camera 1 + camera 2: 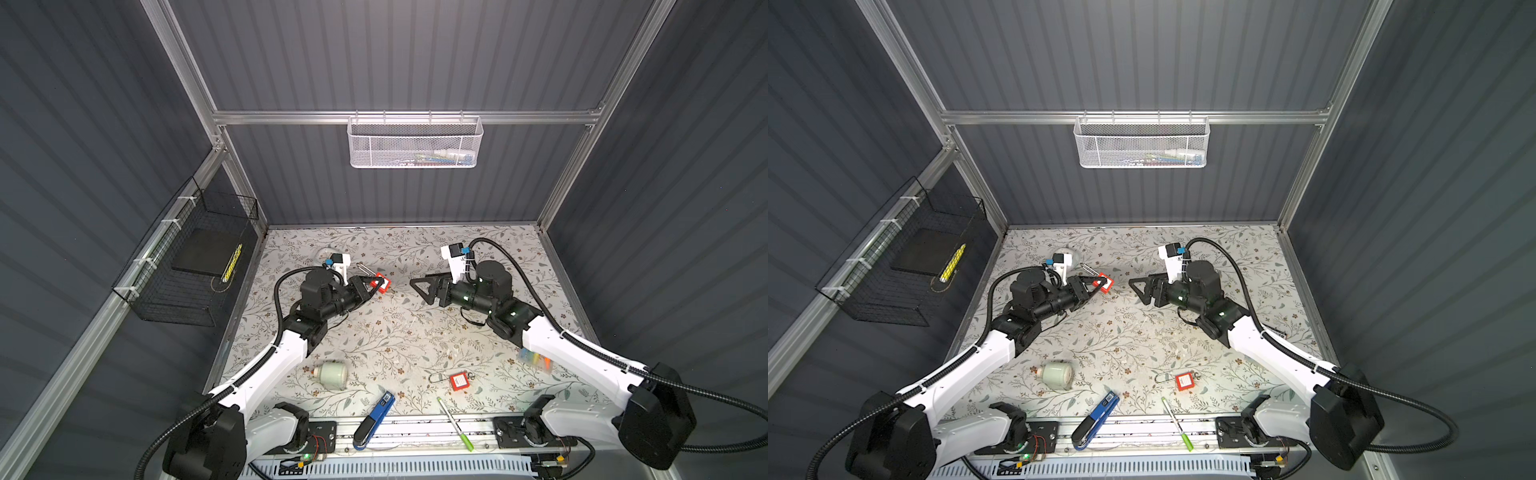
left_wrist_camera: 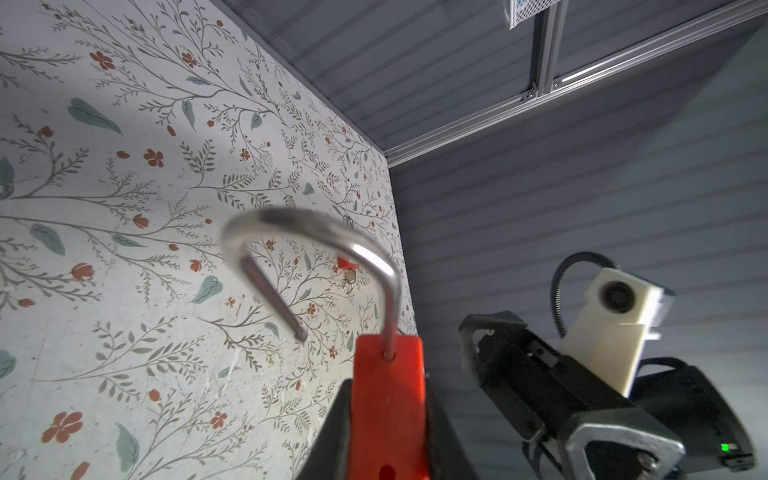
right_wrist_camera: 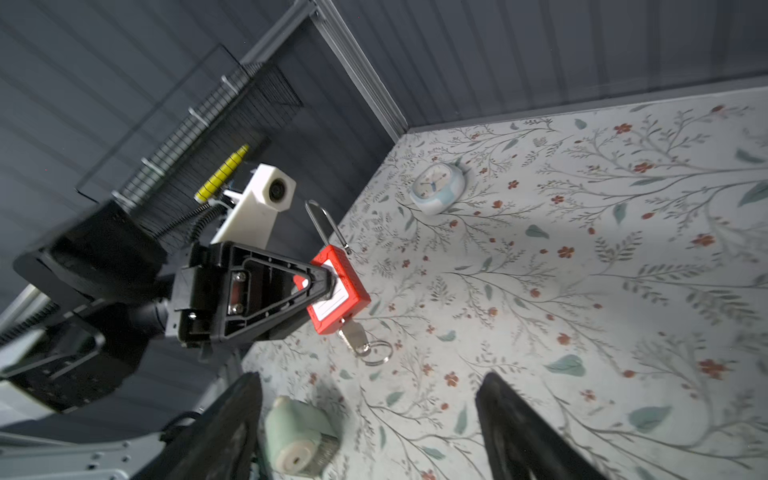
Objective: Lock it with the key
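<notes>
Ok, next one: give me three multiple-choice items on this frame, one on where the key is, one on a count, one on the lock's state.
1. Where is the silver key?
A) in the bottom of the red plastic padlock held by the left gripper
B) in the black wire cage
C) in the white mesh basket

2. How many red padlocks show?
A) one
B) two
C) three

3. The held padlock's steel shackle is:
A) closed
B) open
C) missing

Key:
1. A, the right wrist view shows it seated in the lock with its ring hanging.
2. C, two more padlocks lie on the floral table.
3. B, one leg stands free of the body.
</notes>
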Controlling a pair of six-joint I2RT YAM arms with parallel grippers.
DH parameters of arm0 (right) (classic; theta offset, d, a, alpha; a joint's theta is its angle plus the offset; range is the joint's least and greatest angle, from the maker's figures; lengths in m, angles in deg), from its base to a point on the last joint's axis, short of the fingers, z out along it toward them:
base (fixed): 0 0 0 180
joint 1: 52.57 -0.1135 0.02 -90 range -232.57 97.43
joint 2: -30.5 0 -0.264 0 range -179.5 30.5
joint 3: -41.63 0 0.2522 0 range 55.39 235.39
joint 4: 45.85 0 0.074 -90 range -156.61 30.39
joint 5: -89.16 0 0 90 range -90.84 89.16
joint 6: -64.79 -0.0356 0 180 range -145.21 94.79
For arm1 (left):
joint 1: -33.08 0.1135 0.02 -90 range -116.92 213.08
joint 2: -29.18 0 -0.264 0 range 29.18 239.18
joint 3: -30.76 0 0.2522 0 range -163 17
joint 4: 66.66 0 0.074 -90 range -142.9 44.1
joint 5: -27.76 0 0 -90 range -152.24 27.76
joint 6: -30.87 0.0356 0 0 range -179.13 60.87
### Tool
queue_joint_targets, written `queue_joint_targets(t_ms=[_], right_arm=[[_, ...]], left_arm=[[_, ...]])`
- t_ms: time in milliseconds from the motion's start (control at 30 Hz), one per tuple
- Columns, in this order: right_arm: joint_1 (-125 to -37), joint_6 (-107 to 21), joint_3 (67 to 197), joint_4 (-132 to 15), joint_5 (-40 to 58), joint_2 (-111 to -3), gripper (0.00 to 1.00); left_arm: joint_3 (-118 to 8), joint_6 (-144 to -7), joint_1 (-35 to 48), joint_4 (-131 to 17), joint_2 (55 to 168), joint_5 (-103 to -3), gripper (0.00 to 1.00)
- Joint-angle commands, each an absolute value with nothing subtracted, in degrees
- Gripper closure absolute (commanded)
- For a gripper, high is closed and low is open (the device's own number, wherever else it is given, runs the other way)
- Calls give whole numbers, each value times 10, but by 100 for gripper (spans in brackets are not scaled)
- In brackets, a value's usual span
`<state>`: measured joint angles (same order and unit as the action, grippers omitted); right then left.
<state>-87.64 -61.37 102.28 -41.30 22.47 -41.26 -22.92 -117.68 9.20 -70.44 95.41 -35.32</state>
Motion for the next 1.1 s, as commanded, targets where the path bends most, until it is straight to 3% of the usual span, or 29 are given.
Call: queue_joint_targets(t_ms=[0,167,300,533,900,1067], right_arm=[[-868,-760,1014,-260,277,-442,17],[-876,-917,1045,-71,351,-551,18],[-885,-1007,1044,84,316,-619,22],[-917,-987,1071,68,311,-645,25],[-930,-1008,1066,117,303,-670,53],[-930,-1018,1057,137,296,-675,58]], left_arm=[[-245,-1225,91,-782,951,-350,100],[-245,-1273,91,-843,966,-340,100],[-252,-1285,91,-861,971,-342,100],[-256,-1291,91,-869,977,-345,100],[-250,-1297,91,-881,975,-348,100],[-249,-1299,91,-884,976,-349,100]])
